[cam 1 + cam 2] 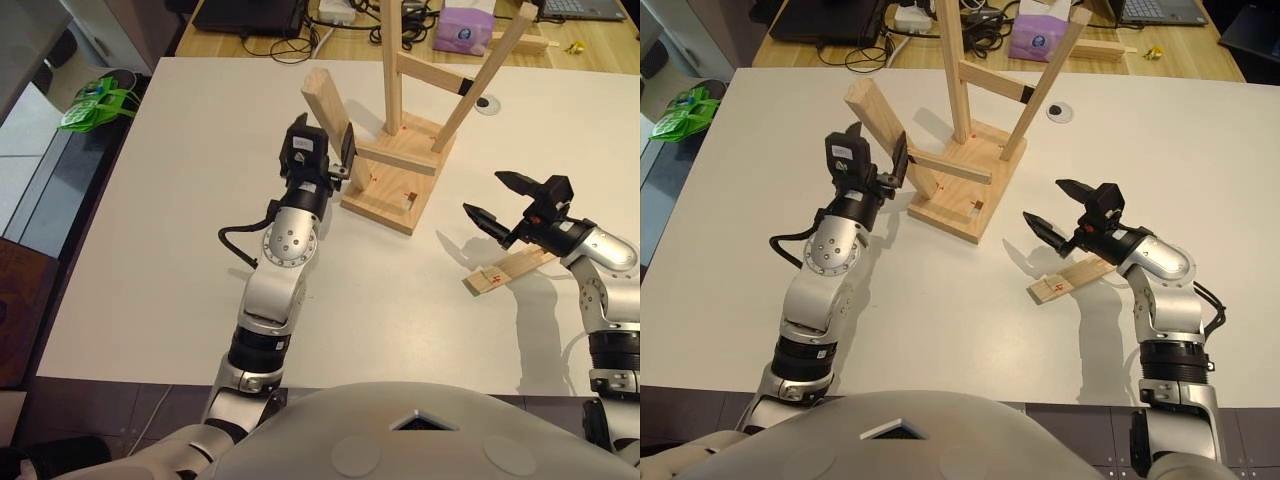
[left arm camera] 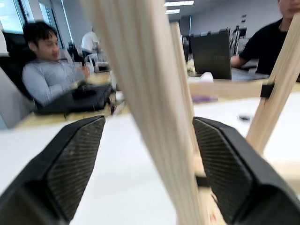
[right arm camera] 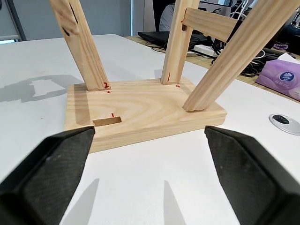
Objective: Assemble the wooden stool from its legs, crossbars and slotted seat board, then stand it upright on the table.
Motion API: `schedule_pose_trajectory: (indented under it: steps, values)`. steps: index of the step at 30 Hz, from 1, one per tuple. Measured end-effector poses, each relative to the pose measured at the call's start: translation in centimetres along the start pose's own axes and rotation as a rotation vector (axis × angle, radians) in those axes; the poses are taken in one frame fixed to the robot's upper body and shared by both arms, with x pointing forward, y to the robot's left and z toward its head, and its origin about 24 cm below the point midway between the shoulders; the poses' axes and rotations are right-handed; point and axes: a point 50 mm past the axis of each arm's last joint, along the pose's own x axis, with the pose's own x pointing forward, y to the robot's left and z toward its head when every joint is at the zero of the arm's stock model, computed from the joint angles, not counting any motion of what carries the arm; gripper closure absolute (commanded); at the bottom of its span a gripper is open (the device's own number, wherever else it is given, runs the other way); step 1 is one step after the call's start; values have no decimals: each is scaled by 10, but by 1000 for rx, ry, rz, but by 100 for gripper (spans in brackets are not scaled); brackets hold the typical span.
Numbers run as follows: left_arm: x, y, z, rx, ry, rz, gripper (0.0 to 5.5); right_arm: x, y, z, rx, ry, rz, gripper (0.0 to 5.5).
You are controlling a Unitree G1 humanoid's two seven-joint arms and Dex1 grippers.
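The slotted seat board [image 1: 392, 196] lies flat on the white table with three legs standing up out of it. One leg [image 1: 326, 101] leans left, one [image 1: 392, 60] is upright, one [image 1: 482, 78] leans right, and a crossbar joins the last two; the left leg's crossbar has a free end. An empty slot [image 3: 107, 121] shows in the board's near face. My left gripper [image 1: 325, 150] is open around the left-leaning leg [image 2: 145, 93], with gaps on both sides. My right gripper [image 1: 497, 198] is open and holds nothing, hanging right of the board above a loose wooden piece [image 1: 505, 270] that lies flat.
A round cable grommet [image 1: 487, 103] sits in the table behind the stool. A purple tissue pack [image 1: 465, 28], cables and laptops crowd the wooden desk beyond. A green object [image 1: 95, 105] lies off the table's left edge. Bare tabletop [image 1: 170, 200] stretches left and in front.
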Motion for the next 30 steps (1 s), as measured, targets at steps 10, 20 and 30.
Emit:
schedule_pose_trajectory:
  steps: [10, 20, 30]
  values:
    - [-9, 59, 54, 41, -421, 226, 13, -28, -1, -1, -56, 146, 155, 117]
    - [-27, 154, -77, 18, 193, 535, 13, -58, -62, 81, -340, 515, 544, 117]
    - [-28, 111, -133, -100, 494, 193, 13, -57, -52, 61, -489, 836, 898, 117]
